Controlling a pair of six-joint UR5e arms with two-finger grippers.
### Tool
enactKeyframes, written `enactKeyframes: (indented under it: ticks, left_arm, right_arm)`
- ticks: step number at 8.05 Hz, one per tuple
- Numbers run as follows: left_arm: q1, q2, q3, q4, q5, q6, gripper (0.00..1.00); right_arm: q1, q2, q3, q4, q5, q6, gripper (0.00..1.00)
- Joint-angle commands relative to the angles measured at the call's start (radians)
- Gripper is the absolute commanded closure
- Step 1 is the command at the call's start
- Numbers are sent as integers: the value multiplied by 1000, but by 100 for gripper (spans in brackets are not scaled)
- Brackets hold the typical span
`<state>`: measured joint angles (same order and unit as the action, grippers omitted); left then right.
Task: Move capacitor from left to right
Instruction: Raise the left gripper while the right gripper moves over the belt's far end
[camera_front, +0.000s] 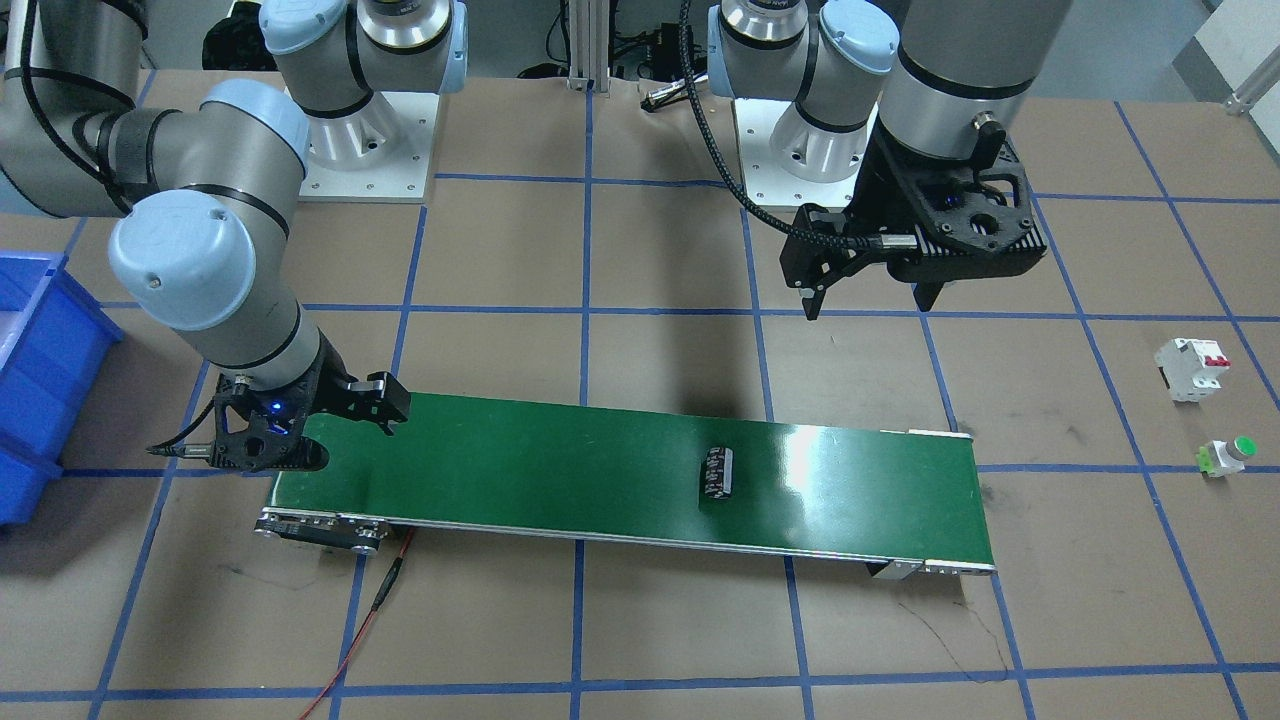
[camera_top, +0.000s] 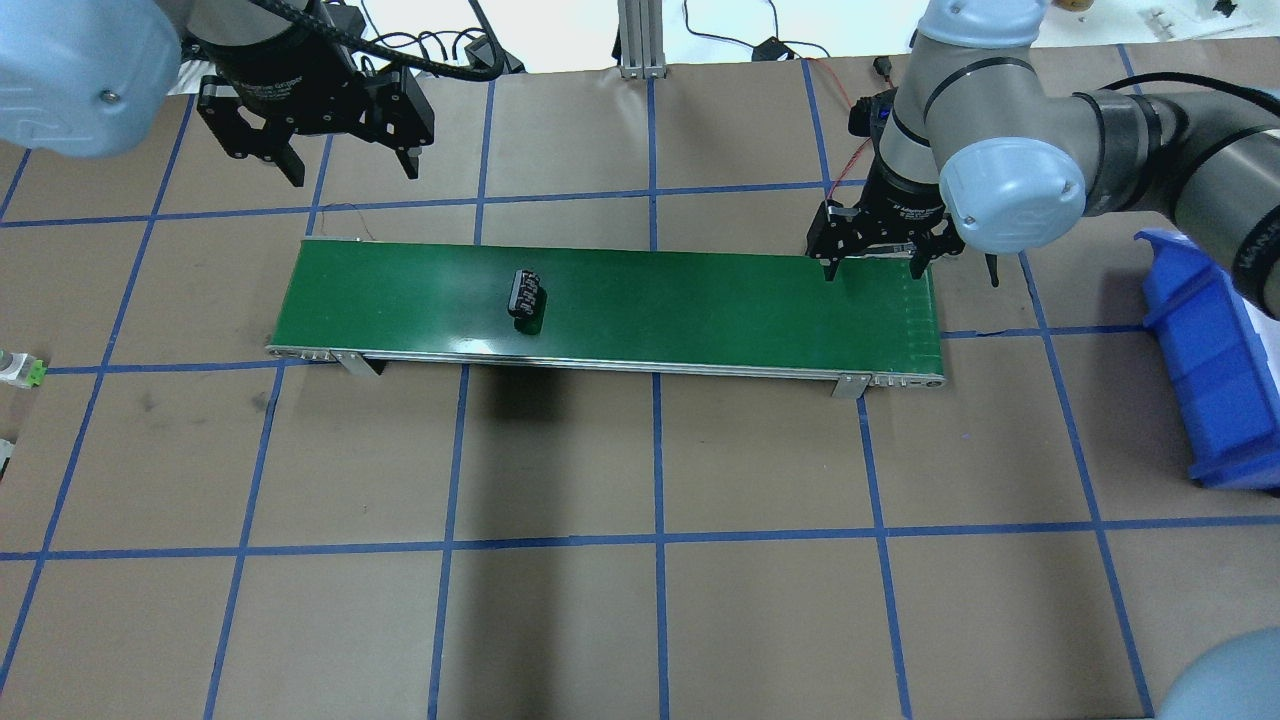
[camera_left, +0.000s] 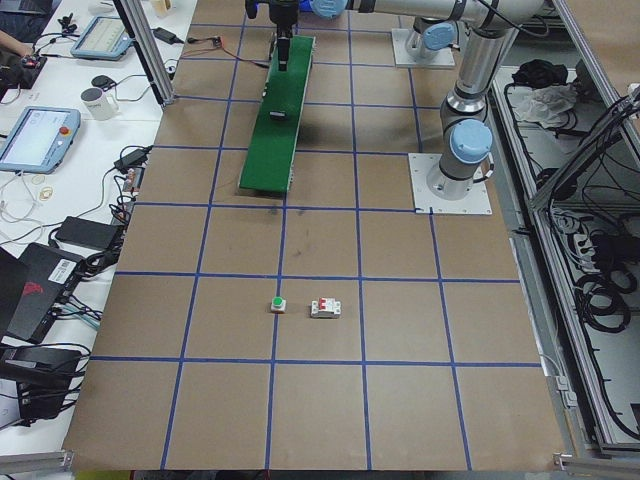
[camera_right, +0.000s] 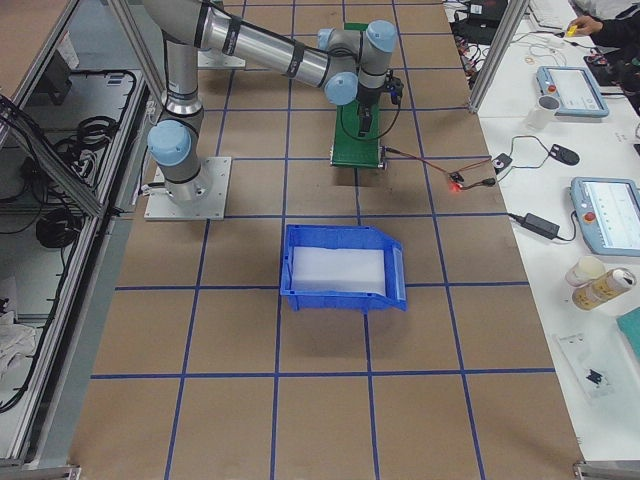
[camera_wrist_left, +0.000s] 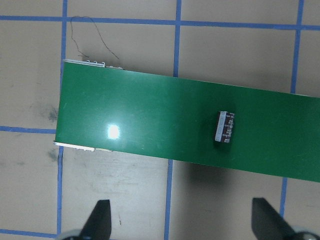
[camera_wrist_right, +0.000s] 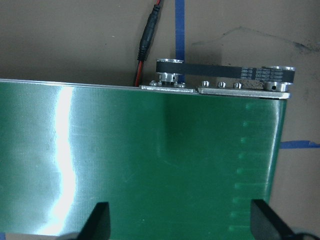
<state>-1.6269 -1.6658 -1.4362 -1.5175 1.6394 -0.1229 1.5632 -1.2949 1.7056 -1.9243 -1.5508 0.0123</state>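
Note:
The capacitor (camera_front: 718, 474), small and black with a silvery strip, lies on the green conveyor belt (camera_front: 560, 455), nearer the belt's left-arm end. It also shows in the overhead view (camera_top: 524, 293) and the left wrist view (camera_wrist_left: 225, 127). My left gripper (camera_top: 353, 172) is open and empty, high above the table behind the belt (camera_top: 700, 300), apart from the capacitor; it also shows in the front view (camera_front: 870, 305). My right gripper (camera_top: 873, 270) is open and empty, low over the belt's other end (camera_wrist_right: 150, 160).
A blue bin (camera_top: 1200, 340) stands on the table to the right of the belt. A white breaker with a red switch (camera_front: 1192, 368) and a green-capped push button (camera_front: 1228, 456) sit on the table beyond the belt's left end. A red cable (camera_front: 370, 620) trails from the belt's right end.

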Motion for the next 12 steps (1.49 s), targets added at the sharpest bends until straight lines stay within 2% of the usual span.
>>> enactKeyframes:
  ticks: [1,12]
  left_arm:
    - [1,-3,3,0,42,0,0]
    - [-1,-2,0,0,34,-4,0]
  right_arm:
    - [0,-6,2,-2,-15,8,0]
    - [3,5,11,-38,12,11,0]
